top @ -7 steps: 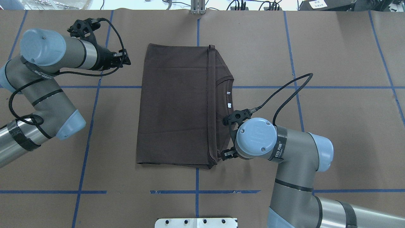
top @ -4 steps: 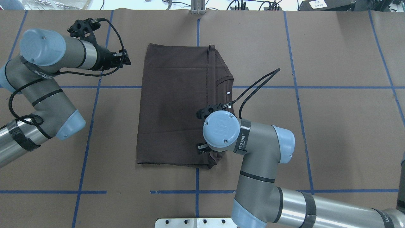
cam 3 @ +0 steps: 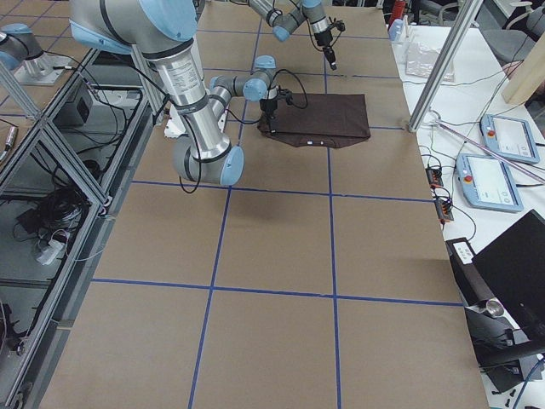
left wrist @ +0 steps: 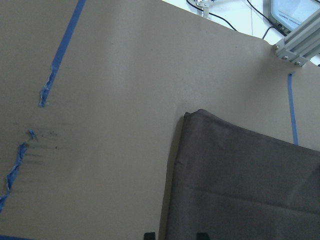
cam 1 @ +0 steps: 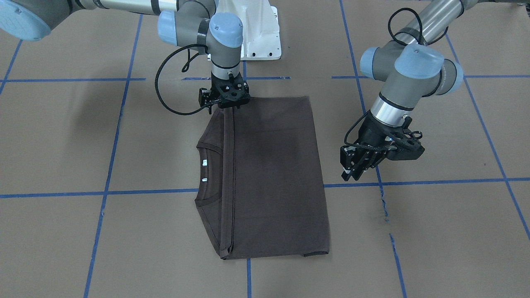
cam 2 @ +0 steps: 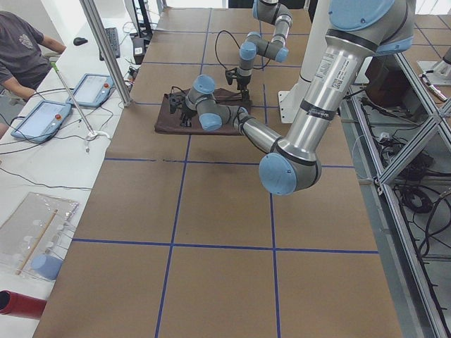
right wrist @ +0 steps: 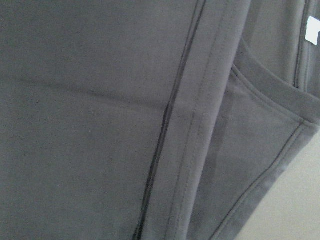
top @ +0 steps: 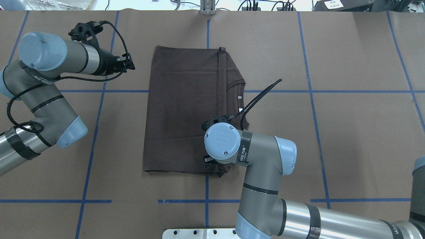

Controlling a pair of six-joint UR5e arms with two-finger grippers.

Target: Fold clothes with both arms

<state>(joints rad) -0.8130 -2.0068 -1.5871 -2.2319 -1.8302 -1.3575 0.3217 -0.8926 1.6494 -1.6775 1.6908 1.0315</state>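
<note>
Facing the robot, the shirt (cam 1: 273, 174) lies folded flat on the middle of the tabletop (cam 1: 83, 136), with two small white tags (cam 1: 204, 162) showing near its left edge in this view. The right arm (cam 1: 223, 58) points straight down, and the right jaws sit at the shirt's edge nearest the white pedestal (cam 1: 256, 33), at the end of the folded-over hem. I cannot tell whether they pinch the cloth. The left arm (cam 1: 410, 78) hangs beside the shirt's other side. The left jaws tilt over bare tabletop, apart from the cloth, just above a blue tape line (cam 1: 434, 181). From overhead, the right wrist covers the shirt's near right part and hides the right jaws, while the left jaws point toward the far left corner without touching it. From the left end, a person (cam 2: 21, 49) sits by two tablets (cam 2: 88, 88) beyond the tabletop's left edge. From the right end, the shirt is a dark rectangle between both arms. The left wrist camera shows two fingertips (left wrist: 148, 235) apart with nothing between them, released, and one shirt corner ahead. The right wrist camera is filled with stitched hem, collar (right wrist: 275, 82) and a tag; no fingers show.
</note>
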